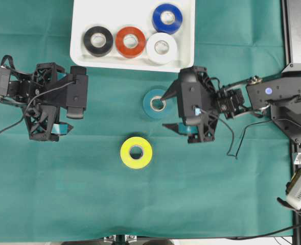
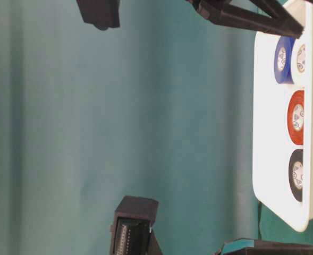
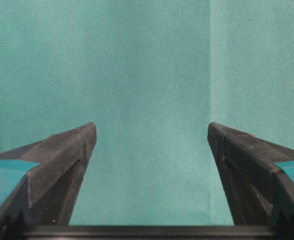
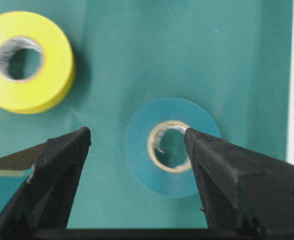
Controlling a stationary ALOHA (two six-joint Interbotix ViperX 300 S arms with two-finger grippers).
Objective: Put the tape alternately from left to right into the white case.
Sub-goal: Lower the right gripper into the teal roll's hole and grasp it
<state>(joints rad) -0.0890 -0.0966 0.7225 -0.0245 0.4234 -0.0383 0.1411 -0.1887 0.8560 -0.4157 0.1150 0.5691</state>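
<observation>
Teal tape [image 4: 171, 147] flat on cloth, under spread right fingers [image 4: 221, 170].

White case [image 1: 78, 48]: plain white plastic.
Black roll [image 1: 98, 41]: black, pale core.
Orange-red roll [image 1: 130, 42]: orange-red, pale core.
White roll [image 1: 161, 48]: white, pale core.
Blue roll [image 1: 167, 18]: deep blue, pale core.
Teal roll [image 1: 151, 104]: teal, close to the cloth's shade, cream core.
Yellow roll [image 1: 136, 152]: bright yellow, pale core.
Table cloth [image 1: 48, 189]: uniform dark teal-green, fine woven texture in the wrist views.
Left gripper [image 1: 73, 115] and right gripper [image 1: 168, 111]: matte black, teal pads on the fingers.
</observation>
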